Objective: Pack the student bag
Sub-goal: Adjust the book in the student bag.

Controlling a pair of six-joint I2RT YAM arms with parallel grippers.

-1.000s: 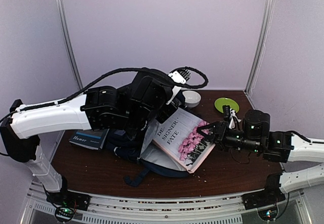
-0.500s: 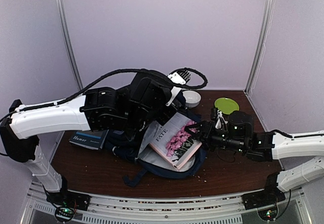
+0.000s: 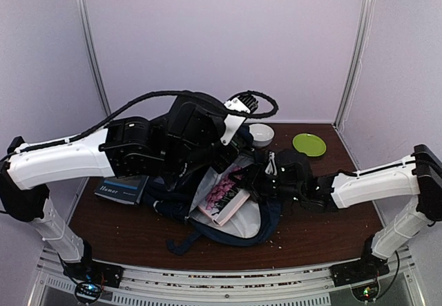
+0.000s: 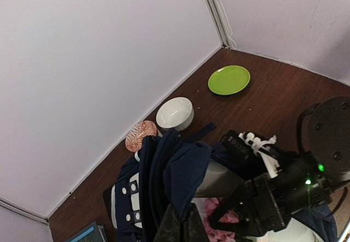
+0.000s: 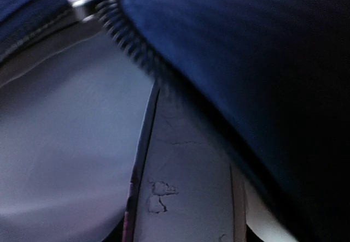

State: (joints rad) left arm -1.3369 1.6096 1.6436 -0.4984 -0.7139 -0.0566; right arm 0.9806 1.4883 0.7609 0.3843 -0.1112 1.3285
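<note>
While our left fingers (image 4: 188,228) are pinching the bag (image 4: 164,165) by its flap so the mouth gapes, we are clamping the book (image 3: 222,194) in our right fingers (image 3: 250,180), angled into the opening.

Overhead rear view; two wrist close-ups; student bag (image 3: 231,228) common.

Left tool (image 4: 178,225) pinched tight and raised; right tool (image 3: 248,181) gripping, reaching inward.

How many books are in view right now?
2. A pink-flowered book sits partly inside the student bag; a blue book lies flat left of it. More may be hidden inside.
</note>
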